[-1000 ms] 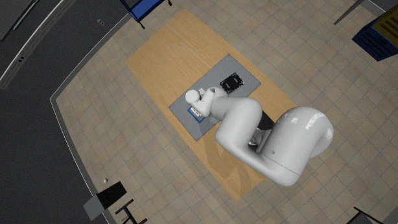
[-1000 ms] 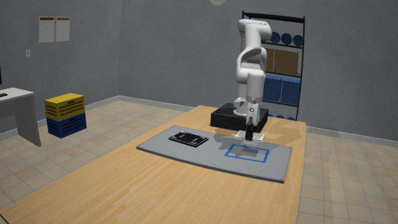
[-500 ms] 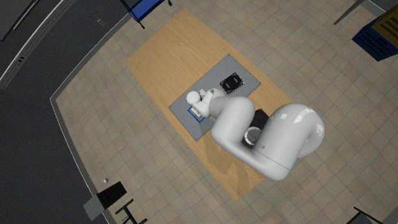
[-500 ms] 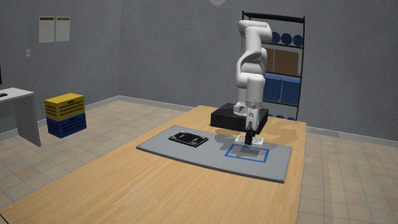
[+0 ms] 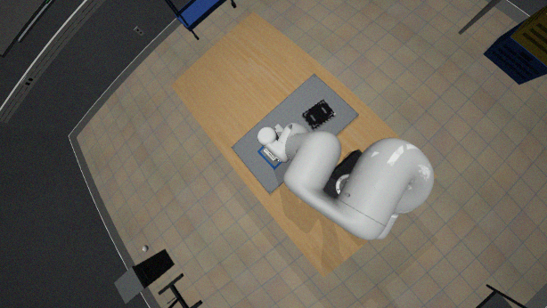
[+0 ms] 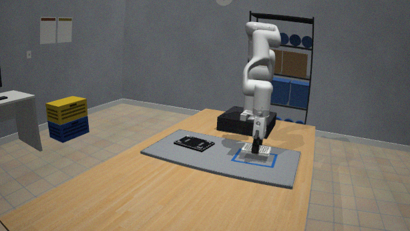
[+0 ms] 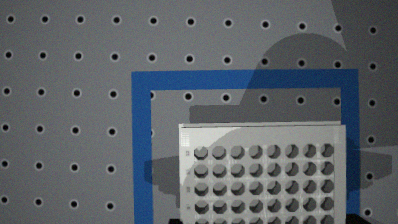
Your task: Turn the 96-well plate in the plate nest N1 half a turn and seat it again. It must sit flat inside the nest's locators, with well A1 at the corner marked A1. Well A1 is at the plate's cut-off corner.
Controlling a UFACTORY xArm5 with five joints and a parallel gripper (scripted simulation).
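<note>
My gripper (image 6: 256,149) is shut on the white 96-well plate (image 6: 256,149) and holds it just above the blue-outlined square (image 6: 254,159) on the grey mat. In the wrist view the plate (image 7: 262,172) fills the lower middle, over the blue frame (image 7: 245,80), its shadow falling inside the frame. The fingertips just show at the bottom edge of the wrist view. In the overhead view the plate (image 5: 272,154) peeks out under the arm's wrist. The black plate nest N1 (image 6: 194,143) lies empty at the mat's left part; it also shows in the overhead view (image 5: 319,114).
The grey perforated mat (image 6: 222,155) lies on the wooden table. The arm's black base (image 6: 246,121) stands behind the mat. A shelf rack (image 6: 290,70) stands behind the table; yellow and blue crates (image 6: 67,118) sit on the floor at left.
</note>
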